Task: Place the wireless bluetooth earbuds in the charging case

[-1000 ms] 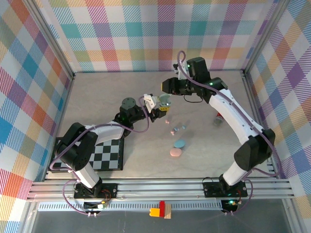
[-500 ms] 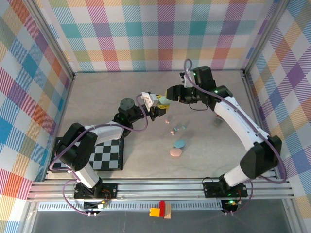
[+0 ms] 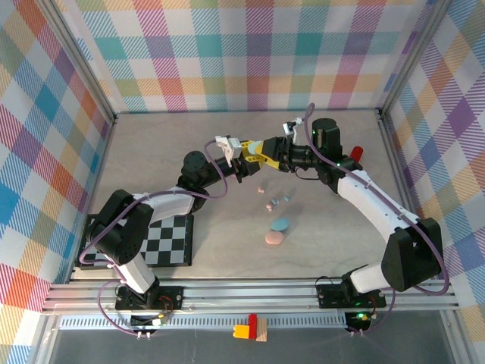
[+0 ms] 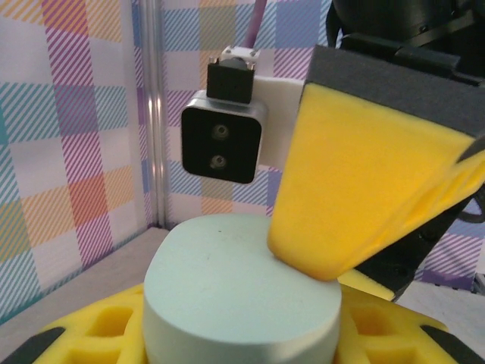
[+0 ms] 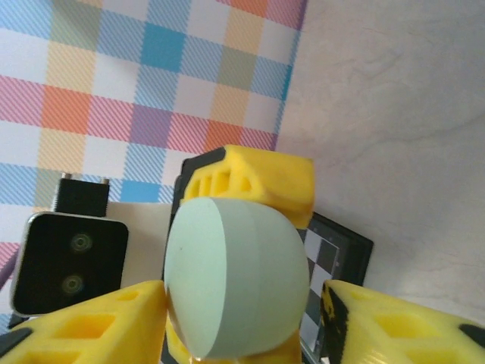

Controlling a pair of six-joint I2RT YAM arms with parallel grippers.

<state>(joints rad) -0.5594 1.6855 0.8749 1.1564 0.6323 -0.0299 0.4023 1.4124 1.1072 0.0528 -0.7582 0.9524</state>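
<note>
Within the last second the right arm had swung in a little way, and the right end effector [image 3: 266,154] now met the left end effector [image 3: 245,150] in mid-air above it. A second before, the two were already close together. That meant the task had reached a two-handed step, most likely working on the lid, with no bud yet loaded. The wireless bluetooth earbuds [image 3: 269,205] lay scattered on the desk below and to the right of the meeting point, near a blue case [image 3: 280,224] and a pink case [image 3: 273,238]. The overhead view gave that layout but barely showed what was gripped. The left wrist view made it plain: the left end effector [image 4: 239,337] was closed on the mint charging case [image 4: 235,292], which sat clamped between its yellow fingers [image 4: 83,334] with one yellow pad of the right arm touching the top edge. The right wrist view added the other side: the right end effector [image 5: 242,334] stood parted, straddling the mint charging case [image 5: 235,277], with one finger [image 5: 102,322] against its edge. The other finger seemed to stand slightly clear, though the close angle left that uncertain. The case looked closed from both wrists.
</note>
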